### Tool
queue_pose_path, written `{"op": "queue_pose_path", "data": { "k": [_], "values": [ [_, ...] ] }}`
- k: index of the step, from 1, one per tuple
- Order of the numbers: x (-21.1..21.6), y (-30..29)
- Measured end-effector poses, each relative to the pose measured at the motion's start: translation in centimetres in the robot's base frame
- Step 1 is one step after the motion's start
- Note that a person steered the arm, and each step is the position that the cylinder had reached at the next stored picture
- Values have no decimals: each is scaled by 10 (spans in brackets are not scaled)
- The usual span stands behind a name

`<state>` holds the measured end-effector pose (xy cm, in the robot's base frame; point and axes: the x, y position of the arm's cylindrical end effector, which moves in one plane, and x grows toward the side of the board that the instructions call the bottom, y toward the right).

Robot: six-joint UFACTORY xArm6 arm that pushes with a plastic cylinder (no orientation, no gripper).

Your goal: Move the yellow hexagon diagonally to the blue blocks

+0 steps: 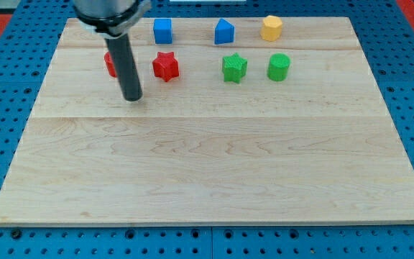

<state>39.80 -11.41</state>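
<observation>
Yellow hexagon (pixel 271 28), two blue blocks (pixel 163 31)

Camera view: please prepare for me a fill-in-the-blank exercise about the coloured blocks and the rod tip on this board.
1. The yellow hexagon lies to the view's ____ of the blue blocks.
2. The block beside the green star, under the hexagon, is the green ____.
3. My tip is nearest the blocks coloured ____.
4. The number of blue blocks is ____.

Missing words: right; cylinder; red; two
</observation>
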Motion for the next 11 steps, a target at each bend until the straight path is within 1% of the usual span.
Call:
{"op": "queue_pose_path", "data": {
  "k": [1,2,3,4,5,6,7,9,11],
  "values": [
    [0,25],
    [-5,32],
    [-25,58],
    [-59,77],
    [-86,82],
    [-109,123],
    [-125,179],
    [-125,243],
    [-125,253]
  ]
}}
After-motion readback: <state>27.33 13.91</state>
